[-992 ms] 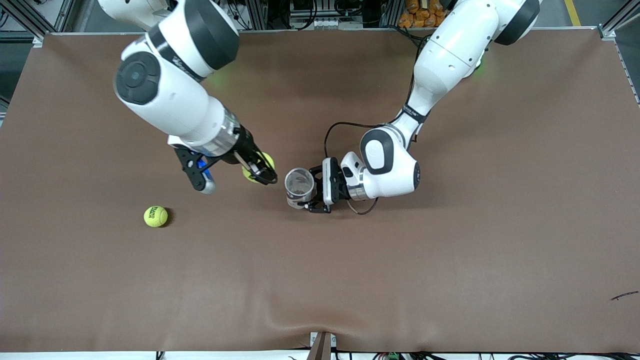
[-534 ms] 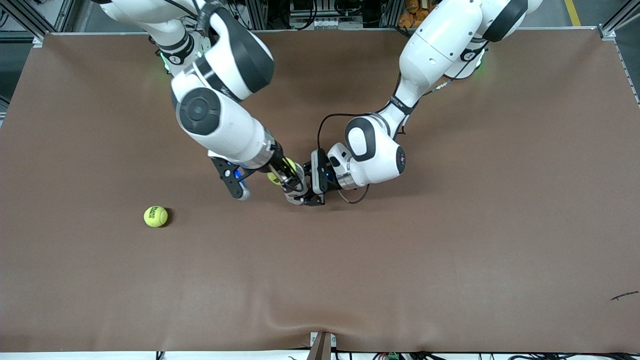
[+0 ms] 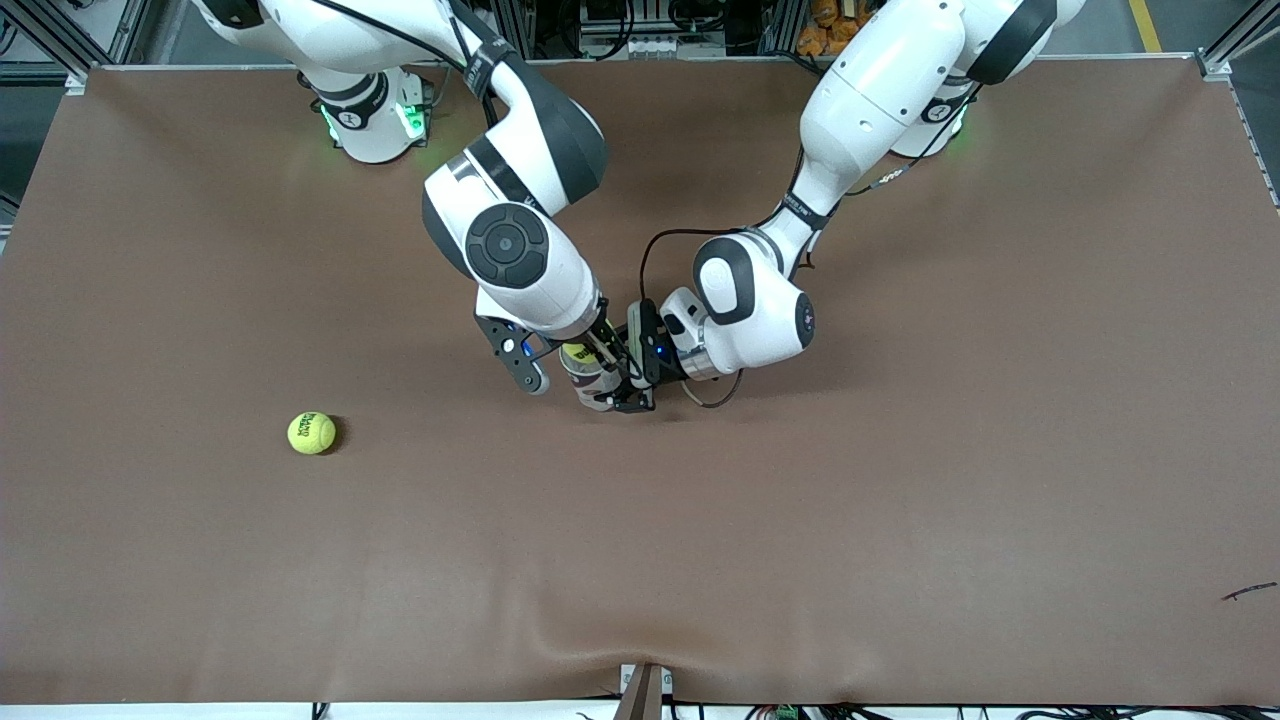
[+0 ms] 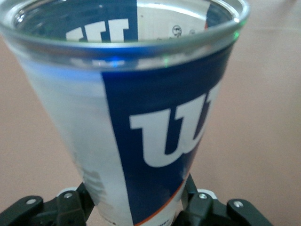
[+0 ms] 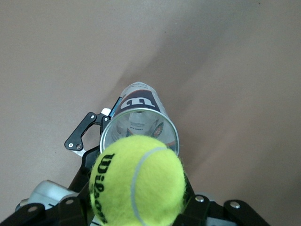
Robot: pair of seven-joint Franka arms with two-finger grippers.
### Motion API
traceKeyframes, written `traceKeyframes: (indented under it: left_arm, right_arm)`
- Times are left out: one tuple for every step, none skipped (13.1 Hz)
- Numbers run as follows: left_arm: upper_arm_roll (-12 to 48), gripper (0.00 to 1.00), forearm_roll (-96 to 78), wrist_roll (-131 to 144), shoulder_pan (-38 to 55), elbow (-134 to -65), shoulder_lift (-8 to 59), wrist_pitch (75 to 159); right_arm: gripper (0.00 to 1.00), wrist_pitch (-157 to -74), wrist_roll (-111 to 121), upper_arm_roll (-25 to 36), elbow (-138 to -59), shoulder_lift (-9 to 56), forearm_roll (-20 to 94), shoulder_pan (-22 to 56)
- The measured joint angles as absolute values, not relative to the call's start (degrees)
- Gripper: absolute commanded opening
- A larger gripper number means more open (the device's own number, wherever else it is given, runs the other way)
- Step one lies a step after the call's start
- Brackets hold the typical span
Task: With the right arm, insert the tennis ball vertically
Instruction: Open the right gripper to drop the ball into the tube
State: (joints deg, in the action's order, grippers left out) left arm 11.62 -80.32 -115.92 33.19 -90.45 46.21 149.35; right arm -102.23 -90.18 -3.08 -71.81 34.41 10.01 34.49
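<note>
My right gripper (image 3: 590, 355) is shut on a yellow-green tennis ball (image 3: 577, 352) and holds it right over the open mouth of a clear Wilson ball can (image 3: 590, 385). In the right wrist view the ball (image 5: 136, 181) fills the jaws, with the can's rim (image 5: 139, 127) just under it. My left gripper (image 3: 628, 390) is shut on the can and holds it upright on the table; the left wrist view shows the blue and white can (image 4: 141, 117) between the fingers. A second tennis ball (image 3: 311, 432) lies on the table toward the right arm's end.
The brown table mat (image 3: 800, 520) is bare around the can. A black cable (image 3: 665, 250) loops from the left wrist. A small dark mark (image 3: 1248, 592) lies near the front corner at the left arm's end.
My right arm has swung in with the ball from beside the can to right over its mouth. My left gripper shifted the can slightly toward the right arm, then held still.
</note>
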Motion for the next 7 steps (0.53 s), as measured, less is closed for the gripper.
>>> traceKeyframes:
  left_arm:
    - [11.62,0.73,-80.54,-116.18,33.17,-90.47,46.22,149.35]
    - [11.62,0.73,-81.46,-117.07,33.13,-90.52,46.26,149.35]
    - [11.62,0.73,-83.13,-118.68,33.09,-90.61,46.30,149.34]
    - [11.62,0.73,-84.61,-120.43,33.08,-90.70,46.35,149.34]
    - [11.63,0.73,-85.45,-121.57,33.08,-90.76,46.37,149.34]
    - [11.63,0.73,-85.71,-121.92,33.08,-90.79,46.37,149.34]
    - [11.64,0.73,-85.73,-121.93,33.08,-90.79,46.37,149.34]
  right_arm:
    - [0.65,-102.16,-90.30,-2.96,-71.81,34.46,10.01,34.49]
    - [0.67,-102.12,-90.39,-2.86,-71.81,34.46,10.01,34.48]
    - [0.71,-102.09,-90.48,-2.75,-71.81,34.46,10.01,34.48]
    - [0.71,-102.09,-90.55,-2.66,-71.81,34.47,10.02,34.47]
    - [0.71,-102.07,-90.59,-2.59,-71.81,34.49,10.02,34.47]
    - [0.71,-102.05,-90.63,-2.56,-71.81,34.56,10.03,34.46]
    - [0.71,-102.05,-90.64,-2.56,-71.82,34.70,10.03,34.47]
